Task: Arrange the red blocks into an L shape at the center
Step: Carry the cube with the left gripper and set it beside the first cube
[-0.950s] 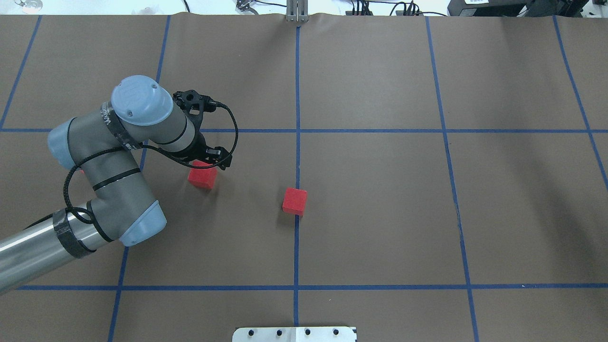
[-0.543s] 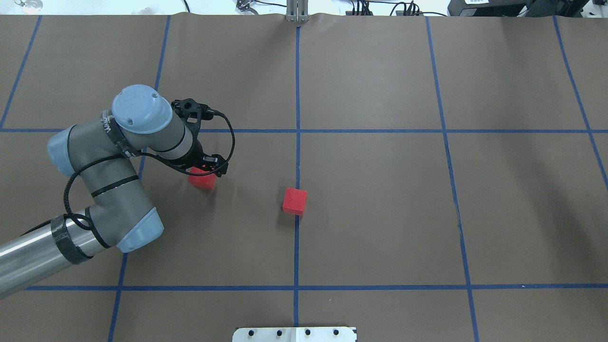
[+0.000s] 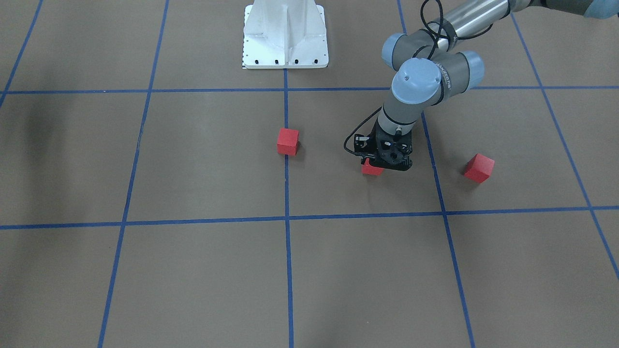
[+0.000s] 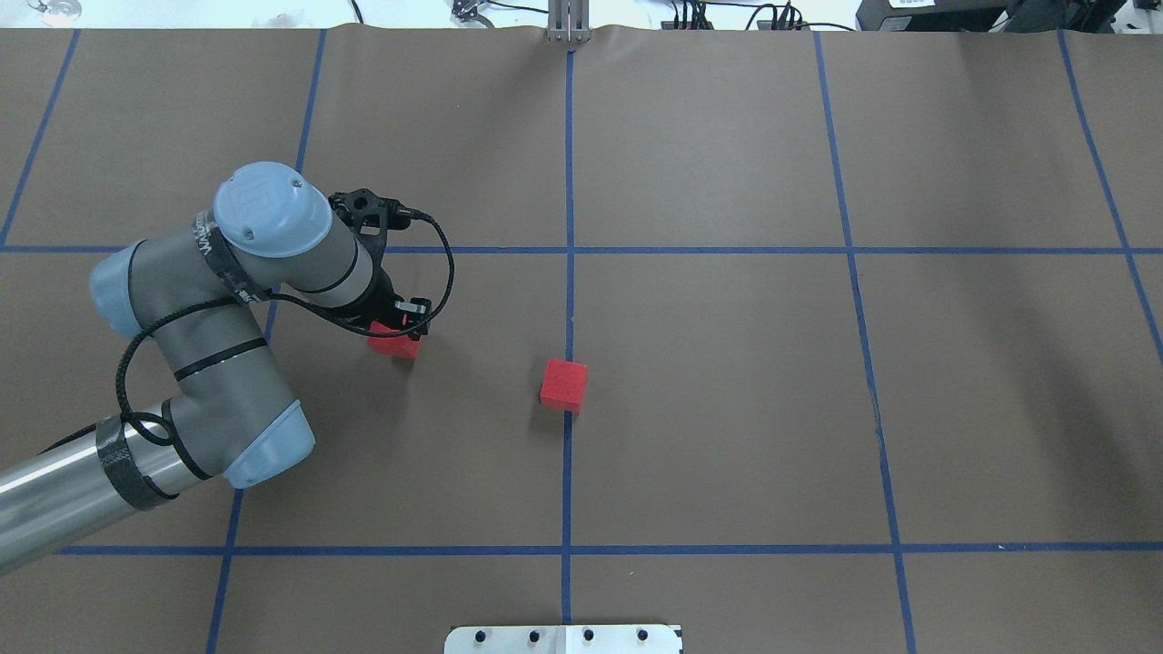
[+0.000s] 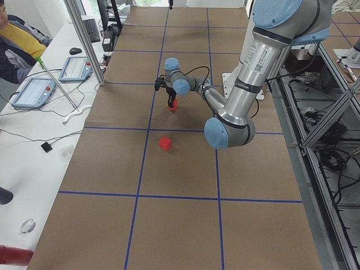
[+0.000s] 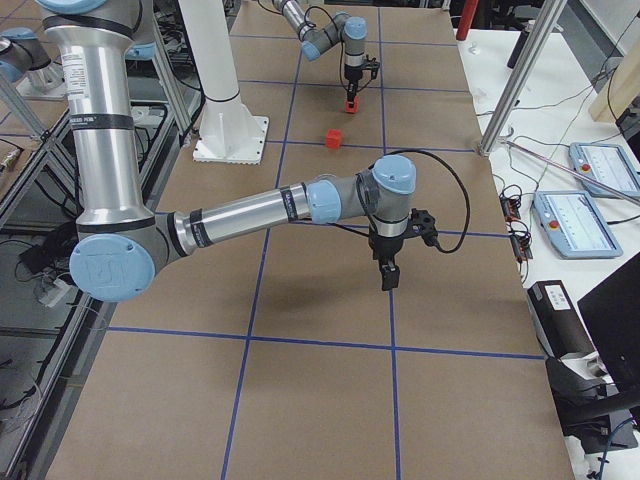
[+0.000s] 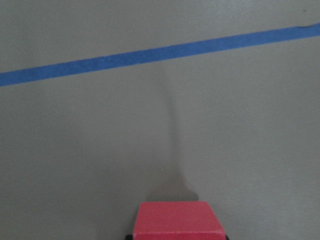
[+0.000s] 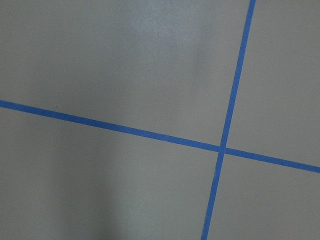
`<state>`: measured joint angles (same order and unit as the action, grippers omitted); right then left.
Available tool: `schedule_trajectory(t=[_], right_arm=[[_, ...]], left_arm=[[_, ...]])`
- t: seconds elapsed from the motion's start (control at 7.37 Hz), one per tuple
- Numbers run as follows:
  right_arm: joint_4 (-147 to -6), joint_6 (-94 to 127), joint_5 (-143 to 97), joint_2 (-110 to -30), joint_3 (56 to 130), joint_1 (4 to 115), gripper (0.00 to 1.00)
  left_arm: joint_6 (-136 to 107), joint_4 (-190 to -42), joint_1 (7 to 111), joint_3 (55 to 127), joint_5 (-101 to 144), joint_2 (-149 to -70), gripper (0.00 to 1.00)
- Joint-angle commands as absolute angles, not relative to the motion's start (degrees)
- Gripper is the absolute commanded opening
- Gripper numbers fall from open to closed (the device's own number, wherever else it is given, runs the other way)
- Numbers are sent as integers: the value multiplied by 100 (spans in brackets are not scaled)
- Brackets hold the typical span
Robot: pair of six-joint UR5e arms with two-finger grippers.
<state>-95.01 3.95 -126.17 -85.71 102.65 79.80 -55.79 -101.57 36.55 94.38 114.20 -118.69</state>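
Farthest on the robot's left, the outer red block (image 3: 478, 167) lies on the table (image 4: 727, 409). It is well apart from the left gripper (image 3: 379, 164), on the gripper's outboard side, across a blue tape line (image 3: 434, 164). The arm hides this block in the overhead view.

The left gripper points straight down, lowered over the middle red block (image 4: 393, 346). In the left wrist view this block (image 7: 177, 220) sits centred between the jaws, with a dark tip at each lower corner. The jaws are pressing on it.

The centre red block (image 4: 563, 384) rests to the inboard side of that gripper, well apart and slightly nearer the robot base, touching the central tape line.

The right gripper (image 6: 388, 276) appears in the right side view, pointing down near a tape crossing (image 8: 220, 148). Its jaw state cannot be determined.
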Motion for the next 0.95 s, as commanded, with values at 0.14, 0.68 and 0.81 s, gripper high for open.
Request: schedule_trajectory(t=[0.14, 0.68, 0.81], right_arm=[[-9501, 378, -12612, -8587, 10222, 7980, 100], [-9492, 387, -12612, -8578, 10222, 7980, 100], [-9492, 387, -12604, -8569, 10222, 7980, 100]], left_arm=[[-6001, -9327, 3604, 9318, 11391, -12854, 0], [-6205, -9413, 3480, 7535, 11005, -14570, 0], [-6222, -9578, 3472, 7506, 10995, -14590, 0]])
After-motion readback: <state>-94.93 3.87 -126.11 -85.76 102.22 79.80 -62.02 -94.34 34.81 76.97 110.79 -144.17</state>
